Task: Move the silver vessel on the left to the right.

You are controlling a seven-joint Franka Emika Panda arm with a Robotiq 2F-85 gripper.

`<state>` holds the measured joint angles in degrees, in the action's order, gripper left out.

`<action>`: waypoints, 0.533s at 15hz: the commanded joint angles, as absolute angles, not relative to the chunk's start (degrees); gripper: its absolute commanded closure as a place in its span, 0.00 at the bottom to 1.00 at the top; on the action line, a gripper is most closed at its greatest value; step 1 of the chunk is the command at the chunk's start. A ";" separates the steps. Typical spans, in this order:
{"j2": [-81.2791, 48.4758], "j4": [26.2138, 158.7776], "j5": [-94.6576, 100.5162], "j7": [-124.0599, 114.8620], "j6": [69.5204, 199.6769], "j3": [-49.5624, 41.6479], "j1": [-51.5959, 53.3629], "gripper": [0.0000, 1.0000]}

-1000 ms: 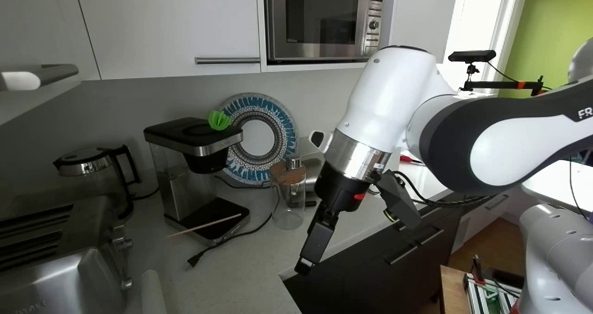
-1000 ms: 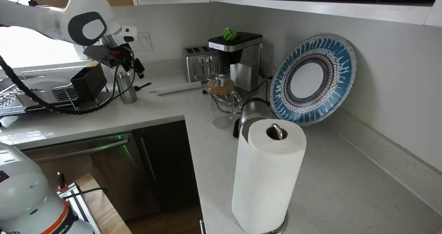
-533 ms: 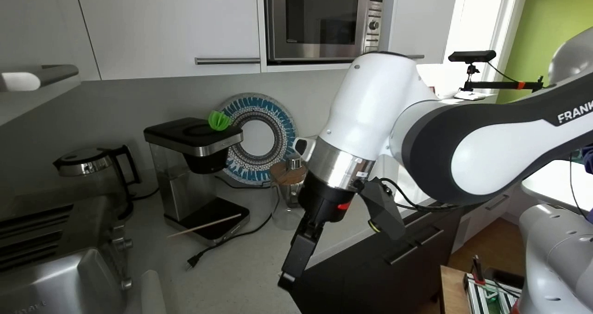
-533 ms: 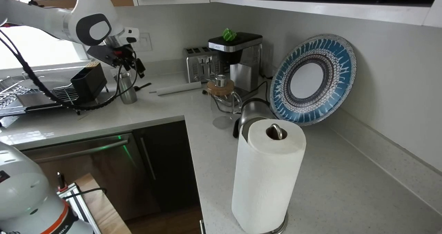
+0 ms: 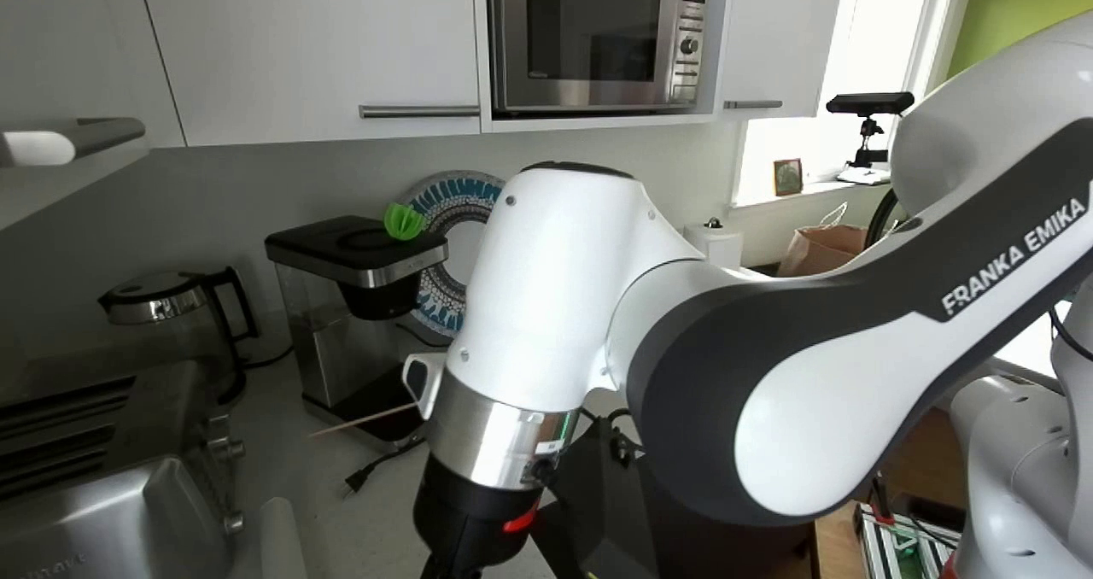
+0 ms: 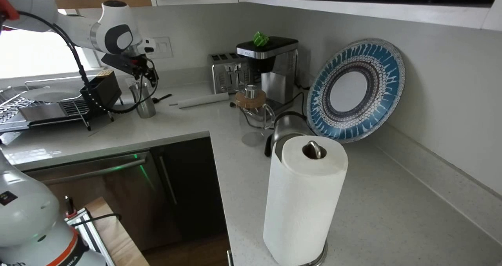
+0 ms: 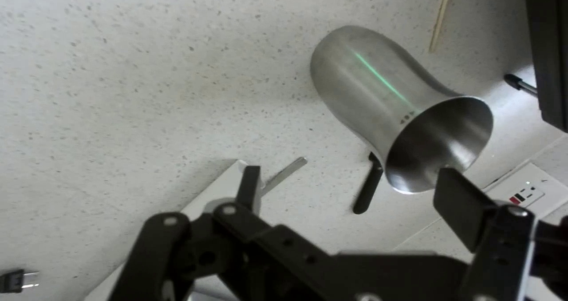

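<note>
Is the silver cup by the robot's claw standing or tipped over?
Standing up: an exterior view shows the silver vessel upright on the counter.

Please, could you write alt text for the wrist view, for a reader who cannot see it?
A flared, brushed-steel silver vessel stands on a speckled, pale countertop, its open mouth visible. The black, two-fingered robot hand, open and empty, spans the bottom; a white, rectangular wall outlet shows at right.

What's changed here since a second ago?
In an exterior view, the arm has swung toward the left and bottom of the picture, carrying its hand with it. The hand is open, and nothing has been picked up or let go. The silver vessel, toaster and paper towel roll stayed where they were.
</note>
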<state>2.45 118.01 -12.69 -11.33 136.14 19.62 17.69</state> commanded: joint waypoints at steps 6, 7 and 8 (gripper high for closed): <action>-9.14 107.16 -8.34 -12.79 133.47 20.34 21.22 0.17; -9.55 106.68 -7.26 -13.22 133.40 20.13 21.47 0.31; -10.03 106.22 -6.76 -13.18 133.27 20.03 21.55 0.42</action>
<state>-7.90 109.01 -9.53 -11.55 135.43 20.67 20.65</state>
